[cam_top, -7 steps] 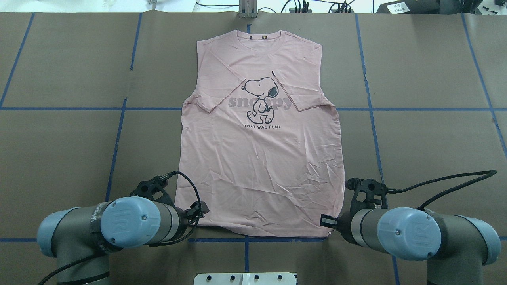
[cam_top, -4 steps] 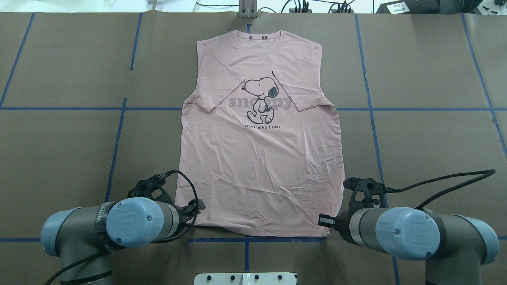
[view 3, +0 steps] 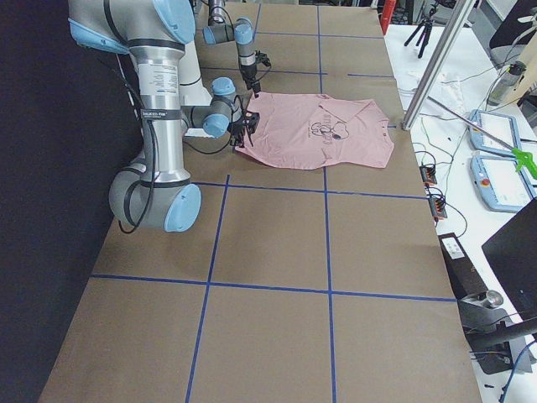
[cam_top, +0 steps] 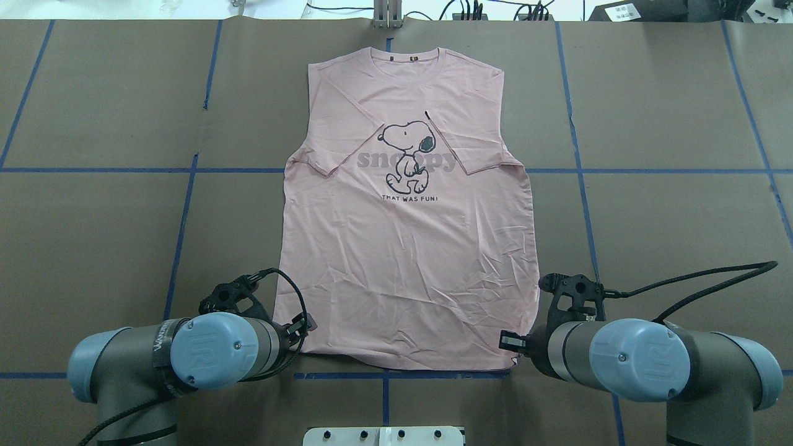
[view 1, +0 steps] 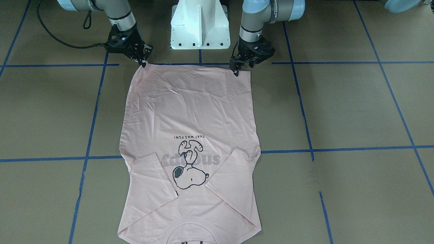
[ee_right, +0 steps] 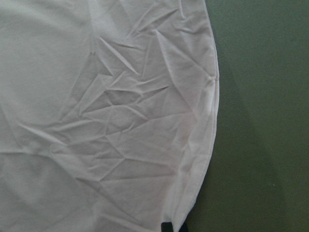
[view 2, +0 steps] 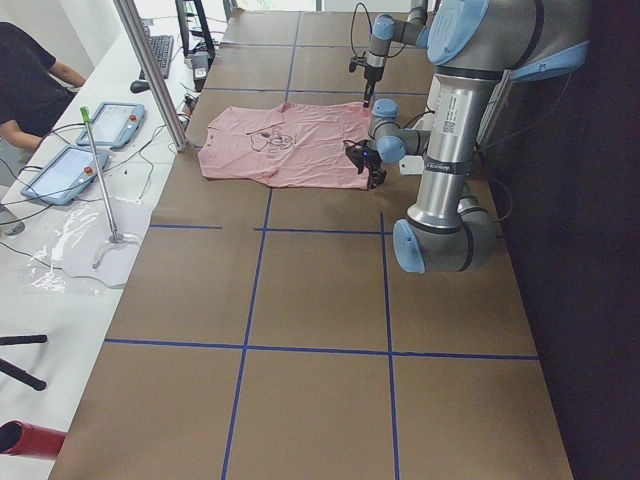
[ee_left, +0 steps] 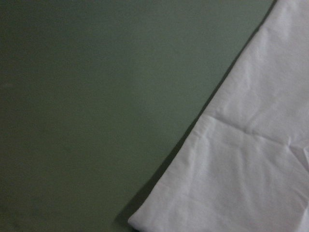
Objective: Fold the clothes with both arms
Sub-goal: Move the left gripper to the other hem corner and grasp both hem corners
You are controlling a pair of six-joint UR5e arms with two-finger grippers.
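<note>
So your T-shirt [cam_top: 403,248] lies lengthwise, collar away from the robot; left tool [view 1: 235,70] and right tool [view 1: 143,63] at hem corners, only the right one clenched.

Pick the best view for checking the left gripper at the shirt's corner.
Exterior front-facing: the left gripper shows unobstructed, pointing down at a hem corner of the shirt. Overhead, its own arm mostly hides it. The left wrist camera shows only cloth and table. Side views are too small to judge.
</note>
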